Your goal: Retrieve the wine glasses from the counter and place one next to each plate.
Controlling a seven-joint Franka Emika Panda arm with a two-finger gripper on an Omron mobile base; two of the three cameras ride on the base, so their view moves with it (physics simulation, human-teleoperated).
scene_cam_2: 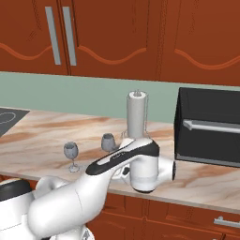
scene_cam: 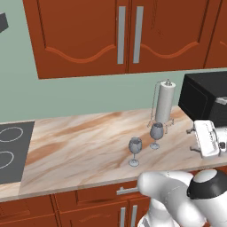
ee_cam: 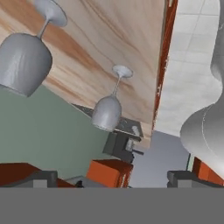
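My gripper (ee_cam: 111, 177) hangs with jaws spread wide and empty, near the two wine glasses (scene_cam: 135, 150) standing on the counter (scene_cam: 80, 142). They look light and fragile; I'd pinch the bowl gently.

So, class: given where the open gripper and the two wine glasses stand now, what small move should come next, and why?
Probably swing the open gripper toward the nearer wine glass and level it at the bowl. Both glasses, including the farther one, stand upright and untouched on the counter, and nothing is held.

Glossy white rounded arm (scene_cam_2: 117, 164) with dark joint caps.
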